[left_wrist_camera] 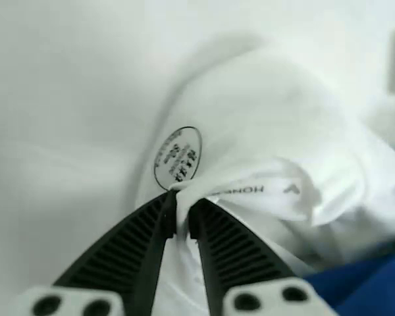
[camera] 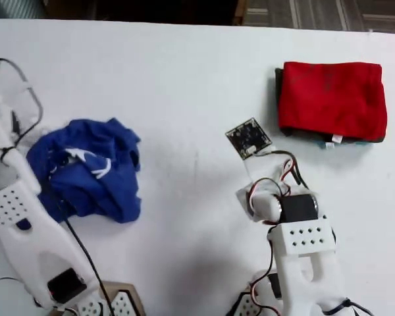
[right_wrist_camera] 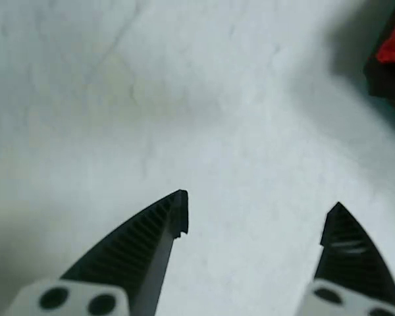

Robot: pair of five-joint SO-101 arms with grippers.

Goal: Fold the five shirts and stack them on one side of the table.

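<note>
Between the left jaws, pressed together, is a thin pinch of the white shirt point(left_wrist_camera: 276, 118) right at its round neck label point(left_wrist_camera: 178, 157), with the crumpled blue shirt point(left_wrist_camera: 375, 280) just beside them. The right jaws hang spread above bare surface point(right_wrist_camera: 184, 85), the red-topped folded stack point(camera: 332, 99) off beyond one tip. So slight a pinch could slip on lifting, or drag the blue shirt along.
</note>
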